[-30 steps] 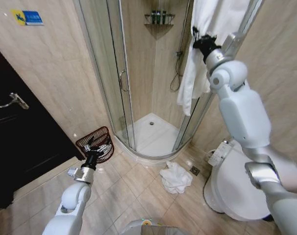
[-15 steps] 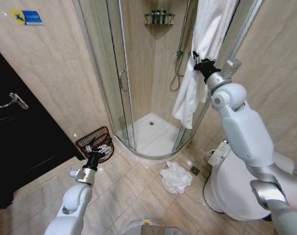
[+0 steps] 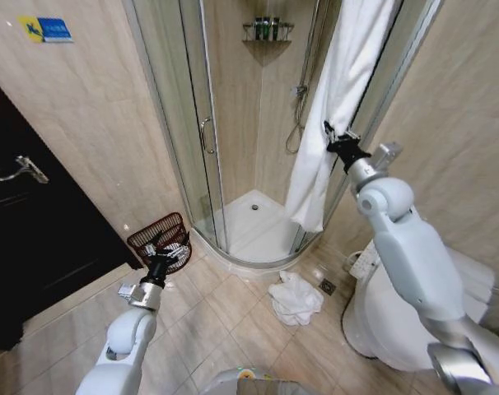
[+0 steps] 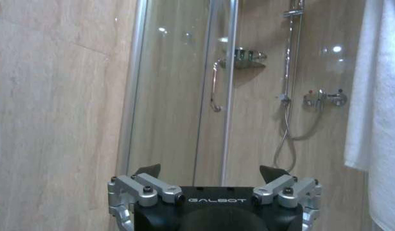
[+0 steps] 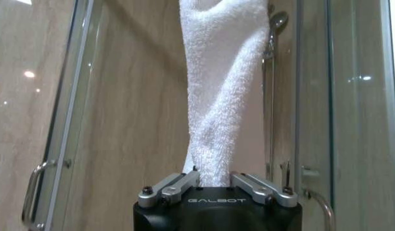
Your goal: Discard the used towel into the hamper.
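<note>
From the head view, the right gripper (image 3: 338, 141) is raised at the upper right of the frame, clenched on a long white towel (image 3: 340, 99) that hangs from above the shower's edge and drapes down past it toward the shower tray (image 3: 254, 222). The right wrist view shows what the head view cannot: the towel (image 5: 223, 91) is bunched and twisted into a thick rope of terry cloth, pinched right between the two metal fingers (image 5: 174, 188), with the shower hose and glass panels behind it.

The left gripper (image 3: 159, 253) sits low at the lower left of the head view, just in front of the hamper (image 3: 160, 239). In the left wrist view its dark fingertips (image 4: 149, 169) stand wide apart, released and holding nothing, pointed at the glass shower door (image 4: 178, 96); the towel's edge (image 4: 377, 96) shows along the right side of that frame.

The hamper is a small round dark red-brown wire basket with closely spaced upright bars, on the tiled floor against the wall between the dark door (image 3: 35, 230) and the shower's curved glass. It looks tilted toward the camera; I cannot tell whether anything lies inside.

A second white towel (image 3: 295, 298) lies crumpled on the floor tiles at lower centre, between the shower base and the toilet (image 3: 398, 321), well apart from the hamper.

A corner shelf (image 3: 267, 31) high in the shower holds several small dark bottles.
</note>
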Controlling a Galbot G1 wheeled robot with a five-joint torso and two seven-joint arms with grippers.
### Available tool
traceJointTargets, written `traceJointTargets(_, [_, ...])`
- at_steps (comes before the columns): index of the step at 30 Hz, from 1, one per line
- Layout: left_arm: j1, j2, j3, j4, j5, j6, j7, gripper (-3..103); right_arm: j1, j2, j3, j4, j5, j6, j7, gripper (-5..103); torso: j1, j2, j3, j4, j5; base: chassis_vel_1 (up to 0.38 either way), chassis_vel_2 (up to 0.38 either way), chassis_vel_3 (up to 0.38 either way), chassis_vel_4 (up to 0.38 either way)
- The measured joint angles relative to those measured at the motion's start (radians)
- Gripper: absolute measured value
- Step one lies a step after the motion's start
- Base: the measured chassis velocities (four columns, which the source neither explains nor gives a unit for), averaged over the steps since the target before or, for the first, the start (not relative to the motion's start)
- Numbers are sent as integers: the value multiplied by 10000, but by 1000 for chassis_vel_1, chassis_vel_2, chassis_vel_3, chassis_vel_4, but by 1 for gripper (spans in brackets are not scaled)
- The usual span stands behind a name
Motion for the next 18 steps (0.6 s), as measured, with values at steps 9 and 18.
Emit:
traceJointTargets(9, [21,-48,60,-68,77,18,27,100,-1242,97,764,661,-283,120,-179,4,0,0,-1,1,-4,0,0,0,0])
traceJointTargets(18, [139,-47,61,-40,76,-45,87,100,-2682,525,1346,964,-743,409,-426,4,-1,1,-1,0,-2,0,0,0,0])
